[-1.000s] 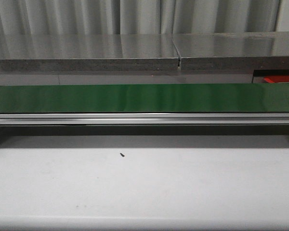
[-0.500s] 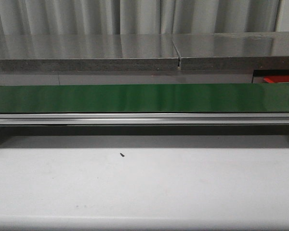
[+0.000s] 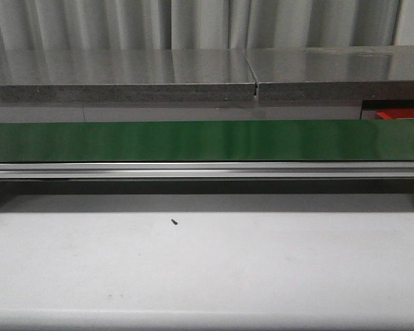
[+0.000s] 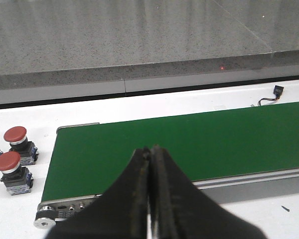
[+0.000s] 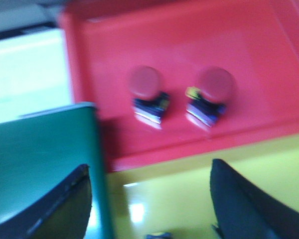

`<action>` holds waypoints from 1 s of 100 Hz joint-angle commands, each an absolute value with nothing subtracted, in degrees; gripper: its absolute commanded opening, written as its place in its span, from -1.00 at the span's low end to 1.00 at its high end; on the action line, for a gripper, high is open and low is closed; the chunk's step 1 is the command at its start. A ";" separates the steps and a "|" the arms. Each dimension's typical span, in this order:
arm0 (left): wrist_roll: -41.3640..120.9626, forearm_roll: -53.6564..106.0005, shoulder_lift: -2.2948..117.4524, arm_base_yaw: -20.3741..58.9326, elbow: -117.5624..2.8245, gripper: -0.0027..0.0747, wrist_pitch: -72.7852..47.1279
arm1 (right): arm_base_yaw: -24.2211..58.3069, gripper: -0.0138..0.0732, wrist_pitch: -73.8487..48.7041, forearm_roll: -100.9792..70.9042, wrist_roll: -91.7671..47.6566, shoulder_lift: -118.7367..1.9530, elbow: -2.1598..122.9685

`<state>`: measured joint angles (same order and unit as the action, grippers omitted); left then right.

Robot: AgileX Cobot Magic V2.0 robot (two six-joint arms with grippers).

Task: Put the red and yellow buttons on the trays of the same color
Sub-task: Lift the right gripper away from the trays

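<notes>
Red buttons: two on red tray, two beside green belt.

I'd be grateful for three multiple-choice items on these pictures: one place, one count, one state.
1. Where do the two red buttons seen by the right wrist camera sit?
A. on the green belt
B. in the red tray
C. in the yellow tray

2. How many red buttons wait beside the belt's end in the left wrist view?
A. one
B. two
C. four

3. How are the left gripper's fingers?
A. shut
B. wide open
C. clamped on a button

Answers:
1 B: both buttons rest in the red tray.
2 B: two stand there.
3 A: the left gripper shows no gap.
</notes>
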<state>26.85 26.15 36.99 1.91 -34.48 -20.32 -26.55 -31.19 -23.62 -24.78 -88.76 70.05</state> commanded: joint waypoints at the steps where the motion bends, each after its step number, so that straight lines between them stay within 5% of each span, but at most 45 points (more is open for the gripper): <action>1: 26.95 27.36 37.04 2.37 -35.98 -0.98 -16.47 | -23.67 0.49 -30.73 -24.73 -26.37 -83.22 71.37; 64: 26.95 27.36 37.04 2.37 -35.98 -0.98 -16.47 | -4.78 0.46 -27.77 -24.73 -29.45 -59.09 47.92; 76: 26.95 27.36 37.14 2.37 -35.98 -0.98 -15.32 | -4.78 0.16 -27.77 -24.73 -29.45 -55.60 44.92; 100: 26.95 27.43 37.31 2.37 -35.98 -0.98 -15.04 | -4.78 -0.75 -27.36 -24.73 -29.45 -52.01 44.25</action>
